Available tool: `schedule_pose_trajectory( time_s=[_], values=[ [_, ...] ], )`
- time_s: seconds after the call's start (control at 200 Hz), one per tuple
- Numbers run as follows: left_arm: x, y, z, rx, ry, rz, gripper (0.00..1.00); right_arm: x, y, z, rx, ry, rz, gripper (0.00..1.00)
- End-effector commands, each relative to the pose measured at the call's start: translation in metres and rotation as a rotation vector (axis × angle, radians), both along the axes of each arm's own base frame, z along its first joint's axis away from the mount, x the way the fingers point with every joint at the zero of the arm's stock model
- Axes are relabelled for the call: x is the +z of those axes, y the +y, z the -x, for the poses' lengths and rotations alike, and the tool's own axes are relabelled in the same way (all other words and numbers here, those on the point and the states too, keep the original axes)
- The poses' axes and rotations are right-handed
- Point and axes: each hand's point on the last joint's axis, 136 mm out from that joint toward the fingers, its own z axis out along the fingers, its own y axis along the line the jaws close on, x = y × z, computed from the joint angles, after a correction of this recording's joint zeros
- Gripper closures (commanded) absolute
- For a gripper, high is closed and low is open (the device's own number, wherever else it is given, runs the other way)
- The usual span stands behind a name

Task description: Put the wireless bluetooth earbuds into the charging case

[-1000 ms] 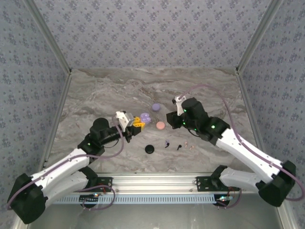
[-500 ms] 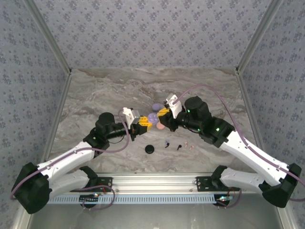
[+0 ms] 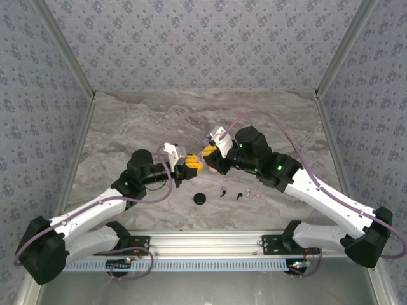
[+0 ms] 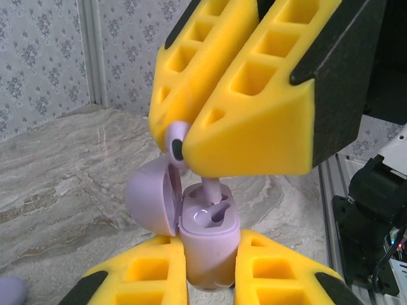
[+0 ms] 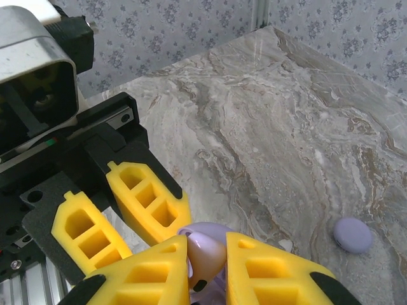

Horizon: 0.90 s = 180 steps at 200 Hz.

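I find nothing I can read here: no letters, numbers, brand marks or labels on the lilac charging case [image 4: 210, 244], the lilac earbud [image 4: 180, 141], the marbled table [image 3: 140, 121] or the patterned walls [image 3: 203, 44].

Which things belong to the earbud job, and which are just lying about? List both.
Job: lilac charging case in left pincer; lilac earbud in right pincer; loose earbuds.
Lying about: black disc; lilac disc.
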Motion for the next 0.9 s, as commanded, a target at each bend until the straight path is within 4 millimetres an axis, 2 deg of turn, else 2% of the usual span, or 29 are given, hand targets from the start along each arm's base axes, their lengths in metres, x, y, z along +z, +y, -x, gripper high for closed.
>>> schedule_pose_trajectory(
  time_s=[0.0,0.33,0.67,0.894],
  values=[
    [0.035,0.000,0.006,-0.022,-0.066,0.079,1.00,0.016,0.008,0.002,0.031,-0.033,-0.029,0.81],
    [0.042,0.004,0.007,-0.001,-0.080,0.099,1.00,0.006,0.007,0.005,0.037,-0.024,-0.004,0.80],
    [0.038,0.003,0.006,-0.002,-0.076,0.087,1.00,0.015,-0.003,0.007,0.025,-0.051,-0.013,0.80],
    [0.039,0.003,0.006,-0.004,-0.075,0.088,1.00,0.012,-0.002,0.008,0.036,-0.044,-0.010,0.80]
  ],
)
